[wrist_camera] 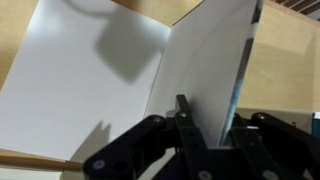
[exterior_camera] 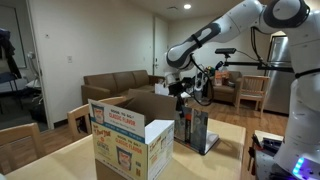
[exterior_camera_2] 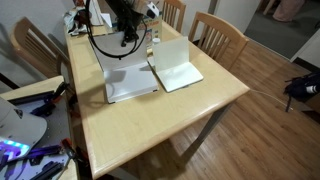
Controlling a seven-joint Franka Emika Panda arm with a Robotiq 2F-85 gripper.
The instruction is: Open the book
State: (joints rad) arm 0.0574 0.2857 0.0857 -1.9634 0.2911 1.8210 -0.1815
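Observation:
The book lies opened on the wooden table [exterior_camera_2: 200, 110]. One white half lies flat, the other stands nearly upright, and a second white leaf [exterior_camera_2: 176, 70] lies beside them. In an exterior view the dark cover [exterior_camera: 200, 130] stands nearly upright under my gripper [exterior_camera: 183, 100]. In the wrist view the white pages [wrist_camera: 90, 80] fill the picture, and a thin leaf with a bluish edge [wrist_camera: 215, 60] stands between the two black fingers of my gripper [wrist_camera: 215, 118]. The gripper is shut on that leaf and hangs over the book's far edge [exterior_camera_2: 130, 42].
A big printed cardboard box [exterior_camera: 130, 135] stands open on the table near the book. Wooden chairs [exterior_camera_2: 215, 35] [exterior_camera_2: 30, 50] stand around the table. A sofa [exterior_camera: 115, 85] is at the back. Cables and gear lie at the table's end [exterior_camera_2: 30, 150].

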